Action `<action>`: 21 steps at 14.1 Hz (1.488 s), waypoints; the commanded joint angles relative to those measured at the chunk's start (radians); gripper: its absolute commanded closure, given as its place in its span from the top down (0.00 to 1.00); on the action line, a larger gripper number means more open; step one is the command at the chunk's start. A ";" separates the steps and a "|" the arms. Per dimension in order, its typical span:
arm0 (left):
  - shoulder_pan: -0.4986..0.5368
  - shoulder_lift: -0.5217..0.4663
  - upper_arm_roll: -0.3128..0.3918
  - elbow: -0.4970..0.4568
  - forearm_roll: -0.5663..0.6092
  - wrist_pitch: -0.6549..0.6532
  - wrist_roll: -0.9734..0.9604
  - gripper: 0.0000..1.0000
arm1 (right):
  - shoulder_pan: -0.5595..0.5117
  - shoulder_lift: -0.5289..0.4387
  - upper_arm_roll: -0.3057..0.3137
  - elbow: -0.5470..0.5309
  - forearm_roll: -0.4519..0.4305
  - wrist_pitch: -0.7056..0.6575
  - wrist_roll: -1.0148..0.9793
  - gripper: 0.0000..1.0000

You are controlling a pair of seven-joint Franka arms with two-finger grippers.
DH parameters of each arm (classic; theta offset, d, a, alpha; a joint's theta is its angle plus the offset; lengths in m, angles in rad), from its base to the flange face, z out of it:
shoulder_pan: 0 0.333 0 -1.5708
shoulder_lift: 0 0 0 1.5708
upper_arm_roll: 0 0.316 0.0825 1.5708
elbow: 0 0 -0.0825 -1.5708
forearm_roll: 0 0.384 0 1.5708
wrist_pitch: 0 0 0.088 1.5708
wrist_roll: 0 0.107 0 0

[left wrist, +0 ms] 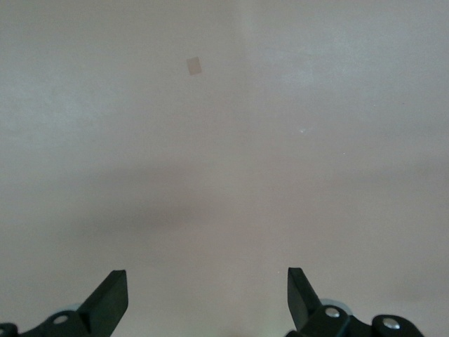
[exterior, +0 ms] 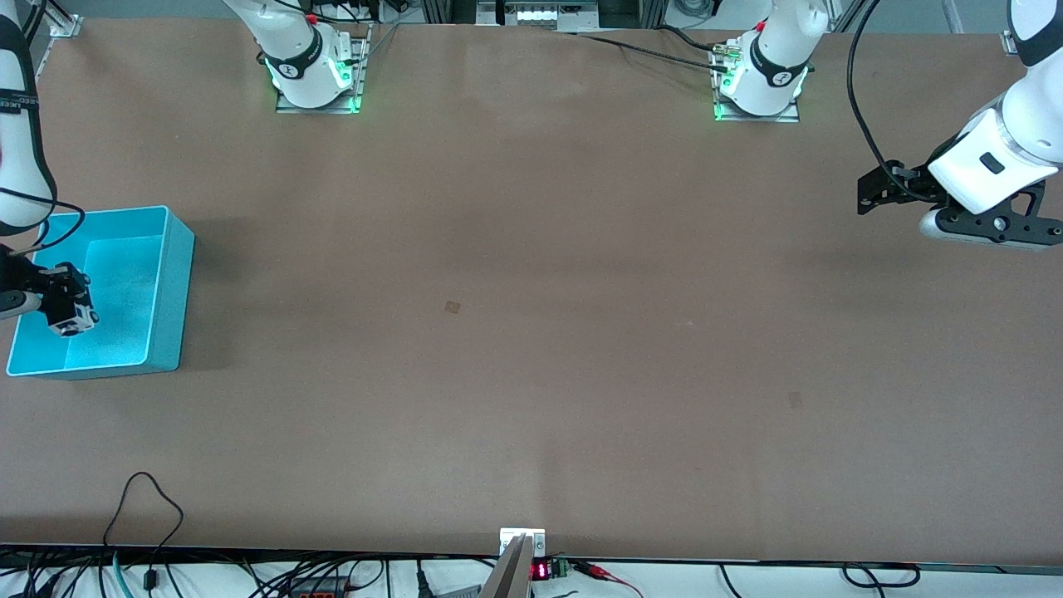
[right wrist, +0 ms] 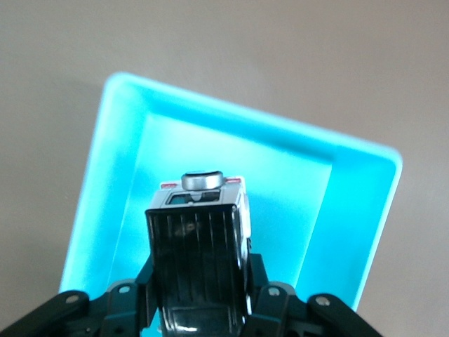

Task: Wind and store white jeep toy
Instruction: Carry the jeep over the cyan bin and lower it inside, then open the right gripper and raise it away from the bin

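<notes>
Over the cyan bin [exterior: 170, 282], right hand [exterior: 71, 311] pinches white jeep toy [right wrist: 203, 210]; left hand [left wrist: 207, 298] waits spread.

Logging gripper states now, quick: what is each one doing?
Left gripper: open, empty, over bare table.
Right gripper: shut on white jeep toy, over cyan bin.

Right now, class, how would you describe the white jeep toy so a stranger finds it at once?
Find the cyan bin at the right arm's end of the table. Over it hangs the right end effector, shut on the white jeep toy: tiny, boxy, black-roofed, the only small thing there.
</notes>
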State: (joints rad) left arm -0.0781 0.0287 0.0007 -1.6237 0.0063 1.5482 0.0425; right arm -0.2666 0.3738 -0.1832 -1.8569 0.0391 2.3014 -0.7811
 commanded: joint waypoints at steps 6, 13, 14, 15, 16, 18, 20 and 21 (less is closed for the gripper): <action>0.009 -0.018 -0.001 -0.007 -0.011 -0.010 0.007 1.00 | -0.097 0.085 0.010 -0.039 0.064 0.012 0.082 0.00; 0.004 -0.012 -0.002 0.011 -0.012 -0.020 0.005 1.00 | -0.109 0.140 0.011 -0.087 0.097 0.079 0.080 0.02; 0.004 -0.012 -0.002 0.010 -0.012 -0.020 0.005 1.00 | -0.108 0.137 0.011 -0.087 0.097 0.073 0.080 0.12; 0.008 -0.012 -0.002 0.010 -0.012 -0.020 0.005 1.00 | -0.108 0.132 0.011 -0.085 0.097 0.069 0.079 0.44; 0.008 -0.012 -0.002 0.010 -0.012 -0.020 0.005 1.00 | -0.105 0.125 0.011 -0.084 0.096 0.061 0.065 0.99; 0.008 -0.012 -0.002 0.010 -0.012 -0.020 0.005 1.00 | -0.094 0.096 0.013 -0.074 0.094 0.024 0.054 1.00; 0.008 -0.012 -0.002 0.010 -0.012 -0.020 0.005 1.00 | -0.080 0.064 0.021 -0.065 0.093 0.004 0.060 1.00; 0.008 -0.012 -0.002 0.010 -0.012 -0.020 0.005 1.00 | -0.057 0.044 0.018 -0.058 0.081 -0.012 0.054 1.00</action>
State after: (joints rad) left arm -0.0767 0.0265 0.0010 -1.6214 0.0063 1.5445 0.0425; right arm -0.3522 0.4741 -0.1683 -1.9166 0.1166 2.3326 -0.7114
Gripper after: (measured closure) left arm 0.000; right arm 0.035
